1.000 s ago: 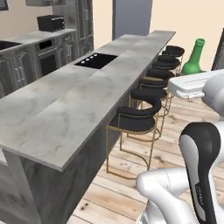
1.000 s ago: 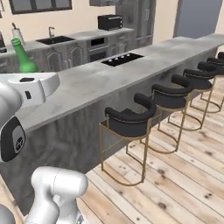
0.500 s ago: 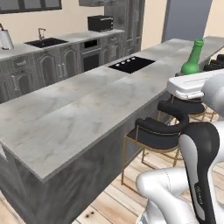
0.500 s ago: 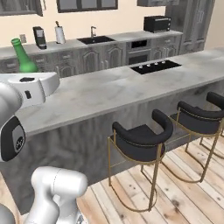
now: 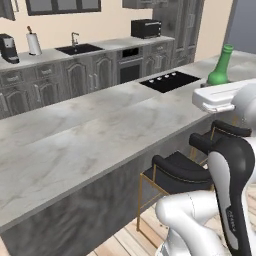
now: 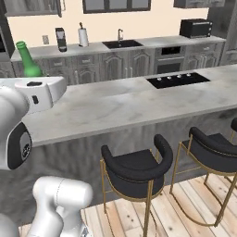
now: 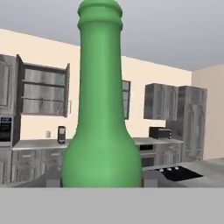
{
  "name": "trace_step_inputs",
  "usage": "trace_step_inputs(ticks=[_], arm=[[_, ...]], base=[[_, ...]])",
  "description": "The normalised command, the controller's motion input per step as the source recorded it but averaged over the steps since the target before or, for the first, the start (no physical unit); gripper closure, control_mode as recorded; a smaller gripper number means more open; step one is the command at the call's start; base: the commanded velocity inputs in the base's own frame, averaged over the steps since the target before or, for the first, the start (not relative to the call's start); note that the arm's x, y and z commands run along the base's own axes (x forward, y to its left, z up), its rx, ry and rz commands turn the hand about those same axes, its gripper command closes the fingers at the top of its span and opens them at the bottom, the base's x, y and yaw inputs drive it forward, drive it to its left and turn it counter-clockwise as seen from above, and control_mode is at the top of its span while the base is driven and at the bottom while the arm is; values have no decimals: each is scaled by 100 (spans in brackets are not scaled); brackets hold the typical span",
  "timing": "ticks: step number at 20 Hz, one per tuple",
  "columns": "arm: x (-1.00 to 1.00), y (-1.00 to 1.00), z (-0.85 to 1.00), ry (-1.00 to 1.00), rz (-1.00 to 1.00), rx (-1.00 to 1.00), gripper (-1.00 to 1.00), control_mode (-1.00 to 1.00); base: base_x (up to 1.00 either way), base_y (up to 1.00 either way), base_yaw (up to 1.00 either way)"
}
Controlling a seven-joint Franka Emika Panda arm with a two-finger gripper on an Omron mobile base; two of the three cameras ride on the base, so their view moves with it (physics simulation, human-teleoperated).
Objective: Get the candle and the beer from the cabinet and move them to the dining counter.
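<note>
Beer [image 7: 101, 131] stands upright in the gripper [image 7: 101, 181], which is closed around its fat lower part. The long grey marble surface [image 5: 95, 130] lies near, with black stools [image 6: 134, 171] beside it.

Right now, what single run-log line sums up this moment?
phase: carrying | pincer: shut on beer bottle, upright | dining counter: ahead, no candle on visible part | stools: along counter front

Lower body of the beer [image 5: 220, 69] behind the white arm; label and pincer hidden.
</note>
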Motion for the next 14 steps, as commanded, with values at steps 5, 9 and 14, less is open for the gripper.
trace_step_inputs(ticks=[5, 9, 14], arm=[[49, -22, -37, -3, 15, 1, 100, -100], [43, -12, -48, -2, 21, 7, 100, -100], [38, 7, -53, -5, 32, 1, 100, -100]], base=[[0, 0, 0], [0, 0, 0], [0, 0, 0]])
